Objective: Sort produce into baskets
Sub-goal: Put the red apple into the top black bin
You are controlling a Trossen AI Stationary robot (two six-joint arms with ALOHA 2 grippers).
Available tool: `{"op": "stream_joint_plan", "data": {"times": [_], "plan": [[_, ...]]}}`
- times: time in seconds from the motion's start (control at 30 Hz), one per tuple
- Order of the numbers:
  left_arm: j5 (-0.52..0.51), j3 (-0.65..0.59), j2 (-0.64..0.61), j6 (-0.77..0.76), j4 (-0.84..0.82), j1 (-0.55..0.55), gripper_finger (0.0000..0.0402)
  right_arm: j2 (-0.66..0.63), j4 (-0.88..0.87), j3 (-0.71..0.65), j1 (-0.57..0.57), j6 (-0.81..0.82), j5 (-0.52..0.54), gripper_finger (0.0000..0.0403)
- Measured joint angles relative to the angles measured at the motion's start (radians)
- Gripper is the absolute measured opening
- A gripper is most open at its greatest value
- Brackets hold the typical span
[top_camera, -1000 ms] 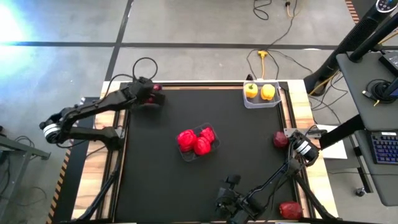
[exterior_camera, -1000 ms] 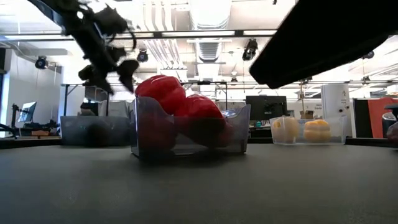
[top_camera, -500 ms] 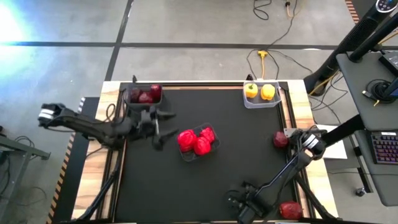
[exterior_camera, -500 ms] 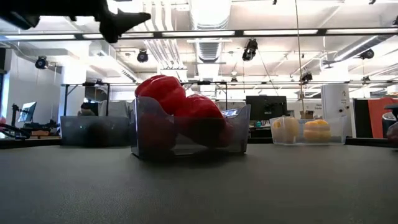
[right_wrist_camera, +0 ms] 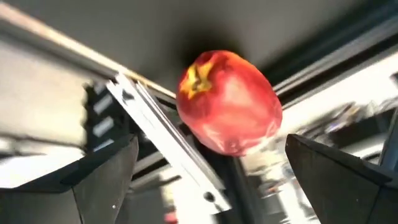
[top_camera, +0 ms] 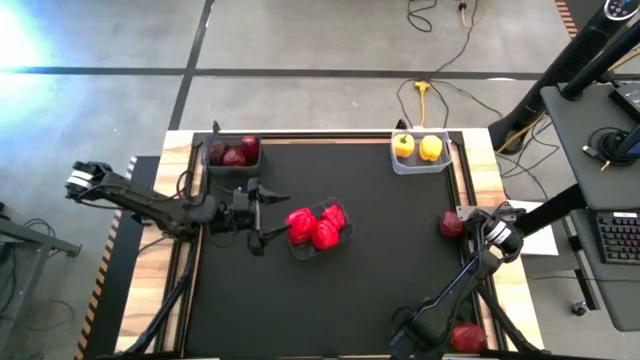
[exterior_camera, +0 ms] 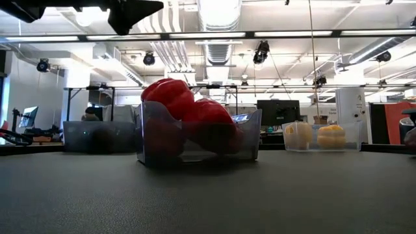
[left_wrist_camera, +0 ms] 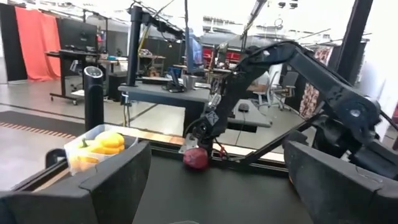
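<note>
From above, the black worktop has three tubs: a dark tub at the far left with maroon fruit, a middle tub with red peppers, and a clear tub at the far right with two yellow peppers. One loose apple sits at the right edge, another apple at the near right corner.

The left claw hangs just left of the middle tub, fingers spread, holding nothing. Its wrist cam looks across at the yellow peppers and the right-edge apple, which the low view barely catches.

The right claw is down by the near-right apple, wide open. Only its wrist cam shows that apple close up: stem end tipped sideways, sitting between the spread fingers, not gripped.

The low view shows the peppers heaped above the tub rim.

Half a second ago the left claw was a bit farther left, and the right claw was farther from the corner apple. A second ago the left claw was over the dark tub.
</note>
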Motion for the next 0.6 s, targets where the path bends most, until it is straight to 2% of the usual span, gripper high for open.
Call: {"op": "stream_joint_plan", "data": {"times": [0.17, 0.4, 0.6], "plan": [[0.001, 0.001, -0.003, 0.000, -0.012, 0.000, 0.0349, 0.004, -0.001, -0.006, 0.052, -0.163, -0.003, 0.0400], [0.001, -0.001, -0.007, 0.000, -0.009, 0.000, 0.0349, 0.005, 0.001, -0.017, 0.115, -0.216, 0.020, 0.0400], [0.001, -0.002, -0.007, -0.001, -0.010, 0.000, 0.0349, 0.005, 0.040, -0.084, 0.159, -0.239, 0.031, 0.0400]]}}
